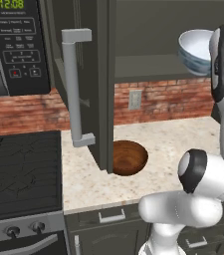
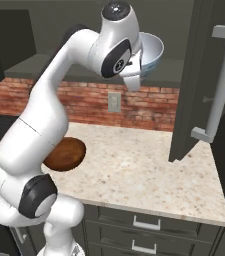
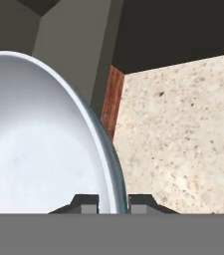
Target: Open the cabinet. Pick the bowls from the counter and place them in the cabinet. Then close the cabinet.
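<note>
White bowl, smooth and round, pinched by its thin rim between the closed gripper fingers, up at the open cabinet. Glossy brown wooden bowl far below the hand, on the speckled beige counter.

white bowl aloft at open cabinet; brown bowl on counter

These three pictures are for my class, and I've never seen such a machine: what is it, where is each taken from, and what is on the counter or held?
It is a white robot arm in a simulated kitchen. Two pictures come from cameras behind it, left and right. The third looks along its gripper, which is shut on the rim of the white bowl, held up at the open cabinet's shelf. The brown bowl sits on the counter, below the cabinet door. A stove and microwave are to the left.
</note>
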{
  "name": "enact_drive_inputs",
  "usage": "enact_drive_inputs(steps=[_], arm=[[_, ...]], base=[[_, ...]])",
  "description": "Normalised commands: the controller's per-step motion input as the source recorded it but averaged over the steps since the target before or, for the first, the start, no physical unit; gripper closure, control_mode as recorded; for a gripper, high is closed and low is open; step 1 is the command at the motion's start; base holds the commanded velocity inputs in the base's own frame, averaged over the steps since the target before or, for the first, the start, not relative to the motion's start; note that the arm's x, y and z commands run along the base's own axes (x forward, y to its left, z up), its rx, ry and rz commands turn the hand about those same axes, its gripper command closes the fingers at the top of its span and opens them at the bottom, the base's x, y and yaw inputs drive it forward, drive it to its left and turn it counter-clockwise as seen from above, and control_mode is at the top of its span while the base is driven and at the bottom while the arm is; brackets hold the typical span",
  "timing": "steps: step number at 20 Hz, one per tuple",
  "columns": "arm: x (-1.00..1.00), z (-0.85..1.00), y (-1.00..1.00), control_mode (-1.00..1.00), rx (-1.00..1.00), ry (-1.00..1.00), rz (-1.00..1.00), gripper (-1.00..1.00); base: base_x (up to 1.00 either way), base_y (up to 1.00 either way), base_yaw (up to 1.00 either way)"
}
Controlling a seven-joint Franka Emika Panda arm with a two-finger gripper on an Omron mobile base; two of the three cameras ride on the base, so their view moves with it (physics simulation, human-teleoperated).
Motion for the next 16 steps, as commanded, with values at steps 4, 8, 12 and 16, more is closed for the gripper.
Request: enact_drive_inputs(steps=[4,8,12,16], arm=[[0.00,0.00,0.00,-1.00,0.00,-0.01,0.00,1.00],[0.00,-0.02,0.15,-1.00,0.00,0.00,0.00,1.00],[0.01,-0.14,0.30,-1.00,0.00,-0.03,0.00,1.00],[0.14,-0.16,0.27,-1.00,0.00,-0.07,0.00,1.00]], base=[[0.00,0.00,0.00],[0.00,0.00,0.00],[0.00,0.00,0.00],[0.00,0.00,0.00]])
